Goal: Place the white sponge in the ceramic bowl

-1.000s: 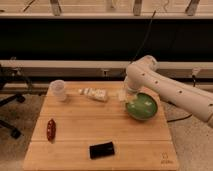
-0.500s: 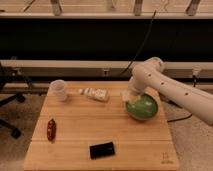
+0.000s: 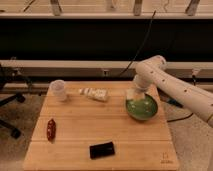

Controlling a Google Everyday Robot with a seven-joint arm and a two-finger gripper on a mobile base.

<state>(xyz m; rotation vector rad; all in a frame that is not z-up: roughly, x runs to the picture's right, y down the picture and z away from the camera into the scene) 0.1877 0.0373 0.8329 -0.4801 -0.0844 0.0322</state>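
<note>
Since a second ago the arm (image 3: 175, 85) has shifted slightly toward the right of the frame; its white elbow, then above the bowl's right side, now sits at upper right, and the wrist reaches down-left to the bowl's far rim. Everything else on the desk (image 3: 100, 130) lies where it did.

Gripper (image 3: 135, 93): right of centre, at the upper-left edge of the ceramic bowl (image 3: 142, 108), mostly hidden behind the wrist. Cannot tell how the fingers stand.

White sponge (image 3: 133, 94): pale block at the gripper tip, directly over the bowl's far-left rim. It looks to be at the rim or just inside; cannot tell whether it touches the glaze, but it is gripped.

Ceramic bowl: green, dark rim, upright, on the right half of the desk, near the right edge.

Other items:
- translucent cup (image 3: 59, 89), upright, upper left of the desk.
- long white bottle (image 3: 95, 93), lying on its side between the cup and the bowl, along the far edge, apart from both.
- small red object (image 3: 50, 129), lower left, lying lengthwise.
- flat black object (image 3: 102, 149), bottom centre, near the front edge.

A black cable (image 3: 142, 42) runs down behind the desk toward the arm.
</note>
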